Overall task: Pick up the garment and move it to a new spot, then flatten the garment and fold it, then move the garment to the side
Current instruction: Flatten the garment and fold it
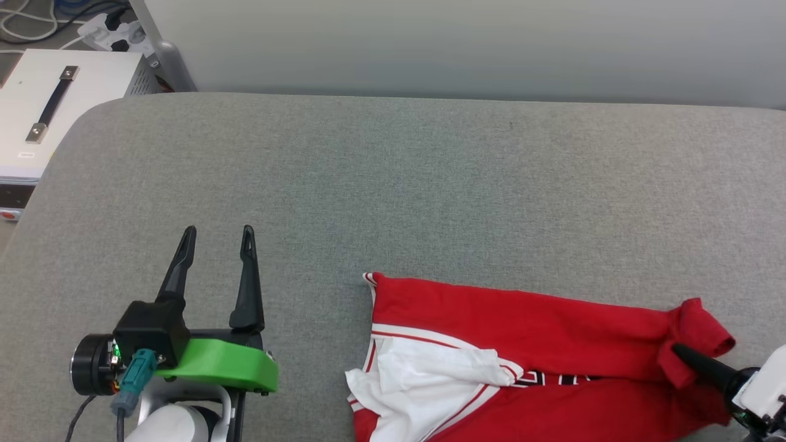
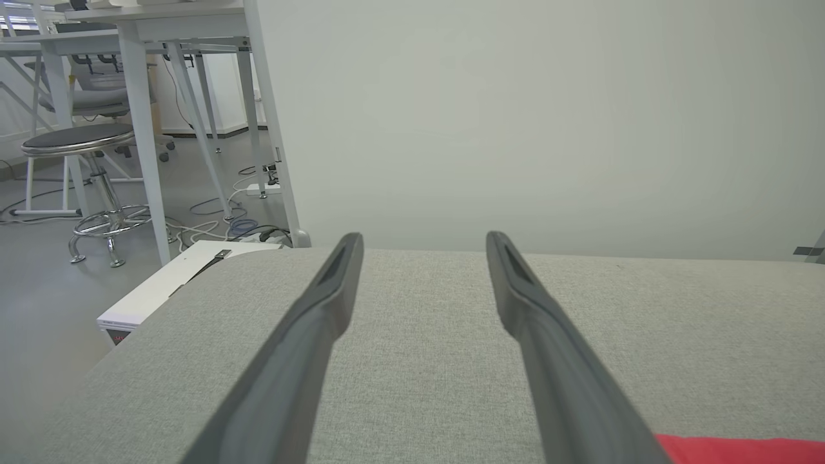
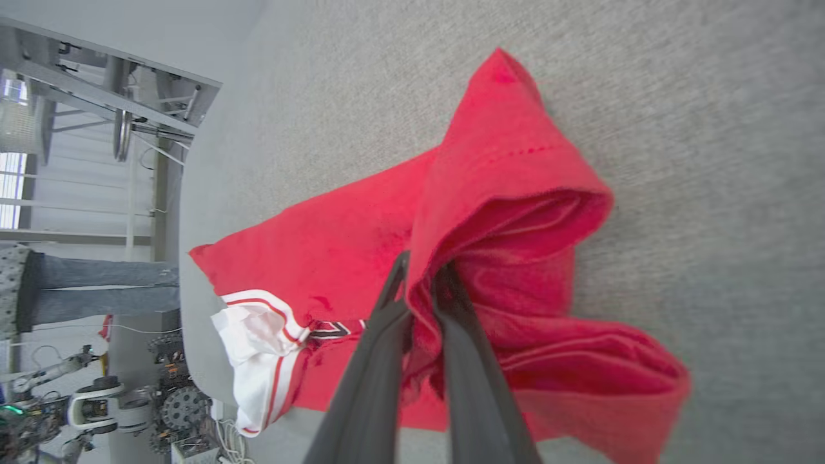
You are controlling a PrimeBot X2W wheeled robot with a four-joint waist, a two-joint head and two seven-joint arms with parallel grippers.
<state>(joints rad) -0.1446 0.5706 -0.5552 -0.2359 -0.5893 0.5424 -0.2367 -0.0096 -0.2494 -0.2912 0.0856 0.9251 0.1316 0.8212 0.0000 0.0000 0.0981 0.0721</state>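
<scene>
Head view: find garment (image 1: 540, 344) in lower middle to lower right of frame, lying crumpled on grey padded surface (image 1: 393, 184) and running off the bottom edge. See white sleeve with red-white striped trim at its left end, and a bit of black lettering just right of that, mostly hidden in folds.

Note right gripper (image 1: 678, 351) at lower right edge, fingers pinched nearly together on a bunched red fold at the garment's right end, with a small red flap standing up just above the tips. Confirm in right wrist view: red cloth squeezed between the two dark fingers, hem folded over and draped round the tips, rest of garment spread to the left and below on the surface.

Log left gripper (image 1: 218, 230) at lower left, fingers spread wide, holding nothing, pointing up the frame, well apart from the garment's left edge. In left wrist view, catch a red sliver of garment at bottom right corner, beyond the right-hand finger.

Note white case (image 1: 92, 92) with dark strap handle at upper left, off the surface.
</scene>
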